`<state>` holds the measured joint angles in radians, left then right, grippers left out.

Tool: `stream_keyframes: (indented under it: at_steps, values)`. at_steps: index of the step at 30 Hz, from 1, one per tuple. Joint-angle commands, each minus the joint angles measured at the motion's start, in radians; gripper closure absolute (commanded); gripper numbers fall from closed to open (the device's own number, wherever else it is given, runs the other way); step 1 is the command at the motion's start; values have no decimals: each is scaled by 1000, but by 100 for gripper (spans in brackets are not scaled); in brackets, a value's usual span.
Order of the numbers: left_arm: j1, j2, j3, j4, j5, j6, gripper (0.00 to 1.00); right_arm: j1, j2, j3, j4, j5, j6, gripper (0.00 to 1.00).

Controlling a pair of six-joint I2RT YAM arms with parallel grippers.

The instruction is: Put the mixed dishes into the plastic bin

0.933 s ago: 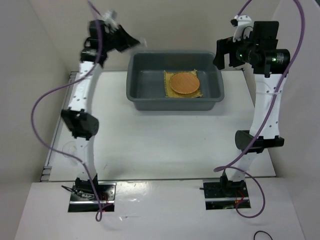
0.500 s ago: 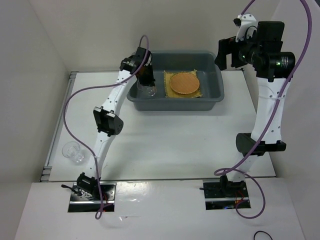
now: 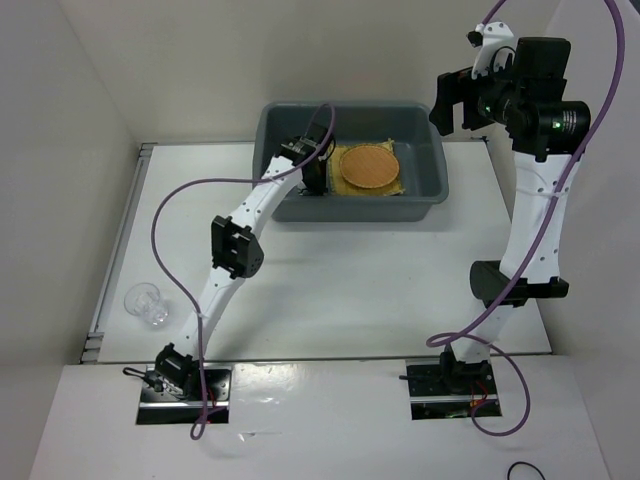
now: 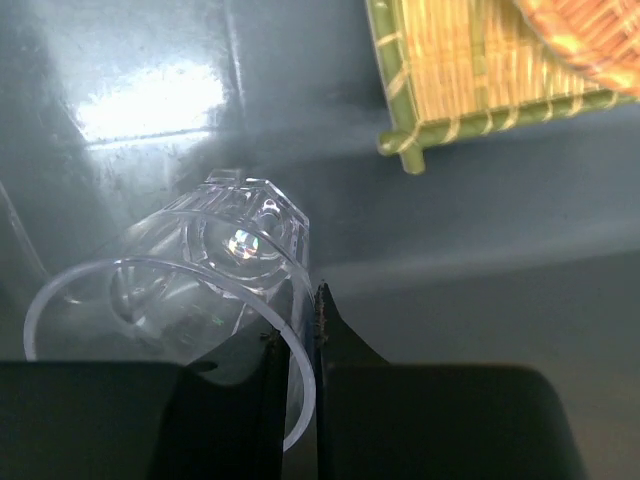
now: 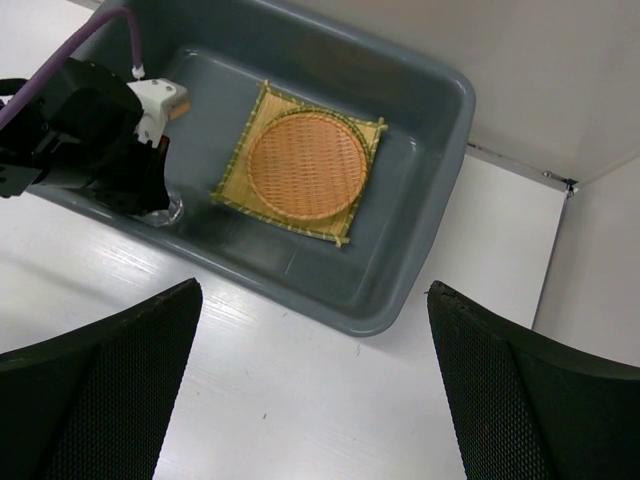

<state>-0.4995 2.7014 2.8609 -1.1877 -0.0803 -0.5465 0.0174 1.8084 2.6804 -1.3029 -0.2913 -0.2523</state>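
Currently the left gripper [image 4: 296, 335] has its jaws clamped narrow on the rim of a clear cup [image 4: 200, 270], tilted low inside the bin [image 3: 345, 104] just beside the mat [image 4: 470, 70]. The plate [image 3: 367, 166] lies on the mat. The right gripper [image 5: 313, 300] hangs above the bin, jaws wide and empty. A second cup [image 3: 147, 303] stands on the worktop [image 3: 330, 270], well apart.
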Motion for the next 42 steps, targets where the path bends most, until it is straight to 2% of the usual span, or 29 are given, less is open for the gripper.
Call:
stream_keyframes:
  at_steps: [1, 3, 5, 6, 7, 9, 10, 12, 14, 18, 20, 22, 23, 26, 27, 28, 29, 30, 31, 34, 35, 38, 42]
  values:
    - [1, 0, -26, -30, -24, 11, 100, 1, 2, 38, 8, -11, -5, 2]
    - [1, 0, -38, -30, -24, 11, 80, 1, 2, 38, 8, -11, -5, 2]
    - [1, 0, -38, -41, -24, 11, 69, 1, 2, 38, 8, -11, -5, 2]
    - [1, 0, -38, -41, -39, 11, 56, 1, 2, 38, 8, -11, -5, 2]
    - [1, -26, -17, -41, -51, 0, 52, 1, 2, 38, 8, -20, -5, 2]
    - [12, -60, 32, -52, -108, 0, 40, 1, 11, 38, 8, -20, -5, 2]
    - [12, -107, 44, -52, -133, -10, 25, 1, 11, 38, 8, -20, -5, 2]
    - [42, -159, 70, -62, -202, -19, 14, 1, 22, 47, 8, -29, -5, 2]
    - [61, -241, 103, -62, -243, -20, 10, 1, 34, 56, 8, -29, -5, 2]
    - [114, -374, 279, -61, -234, -43, 7, 1, 57, 88, 8, -40, -5, 2]
    - [147, -440, 279, -49, -234, -43, 5, 1, 81, 99, 8, -40, -5, 2]
    - [191, -528, 279, -65, -298, -62, 5, 1, 94, 111, 8, -51, -5, 2]
    - [205, -549, 270, -117, -414, -93, 4, 1, 106, 124, 8, -51, -5, 2]
    - [230, -748, -77, -118, -597, -176, 1, 1, 130, 163, 8, -51, 4, 2]
    - [230, -885, -394, -118, -760, -232, 1, 1, 131, 173, 8, -61, 4, 2]
    - [230, -949, -548, -118, -807, -347, 1, 1, 144, 186, 8, -62, 4, 2]
    - [240, -1059, -680, -109, -818, -389, 1, 1, 155, 187, 8, -62, 4, 2]
    - [251, -1104, -798, -108, -819, -429, 1, 1, 155, 200, 8, -62, 4, 2]
    - [283, -1147, -997, -89, -793, -453, 1, 1, 169, 200, 8, -62, 13, 2]
    - [343, -1255, -1227, -7, -713, -454, 1, 1, 195, 225, 8, -71, 13, 2]
    - [396, -1267, -1332, 2, -695, -464, 1, 1, 195, 225, 8, -84, 22, 2]
    - [494, -1267, -1476, -58, -694, -559, 1, 10, 224, 236, 8, -85, 22, 2]
    - [594, -1278, -1599, -9, -580, -503, 1, 10, 256, 260, 8, -85, 22, 2]
